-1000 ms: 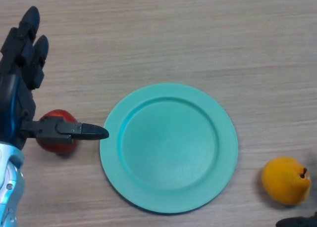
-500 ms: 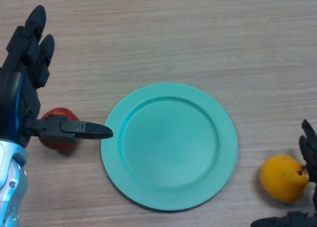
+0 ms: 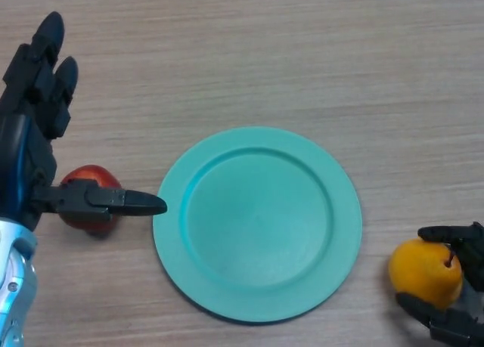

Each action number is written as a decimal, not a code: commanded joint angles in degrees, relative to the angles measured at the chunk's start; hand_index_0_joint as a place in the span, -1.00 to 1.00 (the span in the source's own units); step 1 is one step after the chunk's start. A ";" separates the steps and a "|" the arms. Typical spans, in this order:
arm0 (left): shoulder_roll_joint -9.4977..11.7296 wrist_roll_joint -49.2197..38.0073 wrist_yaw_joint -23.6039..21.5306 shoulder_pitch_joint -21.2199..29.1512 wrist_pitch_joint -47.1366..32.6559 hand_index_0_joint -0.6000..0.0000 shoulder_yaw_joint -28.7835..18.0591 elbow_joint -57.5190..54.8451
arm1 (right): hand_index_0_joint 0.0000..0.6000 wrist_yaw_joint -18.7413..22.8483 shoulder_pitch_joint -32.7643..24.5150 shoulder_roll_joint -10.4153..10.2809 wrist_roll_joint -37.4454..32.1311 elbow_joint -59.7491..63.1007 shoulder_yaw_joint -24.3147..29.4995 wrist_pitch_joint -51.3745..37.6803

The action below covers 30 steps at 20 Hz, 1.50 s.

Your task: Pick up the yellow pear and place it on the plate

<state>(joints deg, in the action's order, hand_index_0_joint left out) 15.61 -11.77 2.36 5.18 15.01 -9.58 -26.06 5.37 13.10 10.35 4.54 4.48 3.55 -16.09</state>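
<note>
— Table (image 3: 249,52), wood grain; teal plate (image 3: 257,223) at centre, nothing on it. Left hand (image 3: 34,147) at left edge, fingers straight, thumb over a red fruit (image 3: 89,209).

— Pear?

— Yellow pear (image 3: 425,272), lower right, well apart from the plate. Right hand (image 3: 457,286) curls round it. Likely firm, light, smooth-skinned; best held about the broad belly, not the stem.

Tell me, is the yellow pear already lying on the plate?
No, the yellow pear sits on the table right of the plate.
</note>
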 commanded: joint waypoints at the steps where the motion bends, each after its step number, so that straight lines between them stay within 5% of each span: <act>1: 2.38 -1.30 -0.54 1.65 -6.18 1.00 -4.13 -3.99 | 1.00 0.08 -0.98 1.51 0.82 -9.80 3.68 -1.08; 6: 2.41 -1.44 -0.64 1.69 -6.42 1.00 -4.30 -4.33 | 1.00 -4.25 -5.29 1.34 -3.03 -21.49 1.71 8.13; 12: 2.53 -1.82 -0.65 2.09 -5.79 1.00 -4.12 -4.99 | 1.00 -11.06 -13.87 0.67 -3.86 -20.60 -9.95 10.63; 19: 3.19 -4.01 0.61 2.31 -4.61 1.00 -5.07 -5.83 | 1.00 -5.26 -22.72 0.54 -2.89 -7.70 -24.26 4.55; 24: 3.26 -4.81 1.55 1.37 -2.98 1.00 -6.19 -8.26 | 1.00 -1.33 -25.17 0.53 -3.84 -0.92 -26.99 0.81; 28: 3.59 -5.37 2.51 0.57 -2.33 1.00 -7.56 -8.77 | 1.00 -1.62 -24.97 0.53 -5.02 0.07 -27.12 6.90; 30: 3.51 -5.21 2.53 0.44 -2.25 1.00 -7.42 -8.80 | 0.16 -1.71 -25.11 0.53 -3.88 0.44 -27.01 6.96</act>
<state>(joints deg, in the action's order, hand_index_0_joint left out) 16.86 -16.07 4.31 4.06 17.97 -13.31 -31.10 2.79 -9.49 10.91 0.91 7.86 -25.35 -2.69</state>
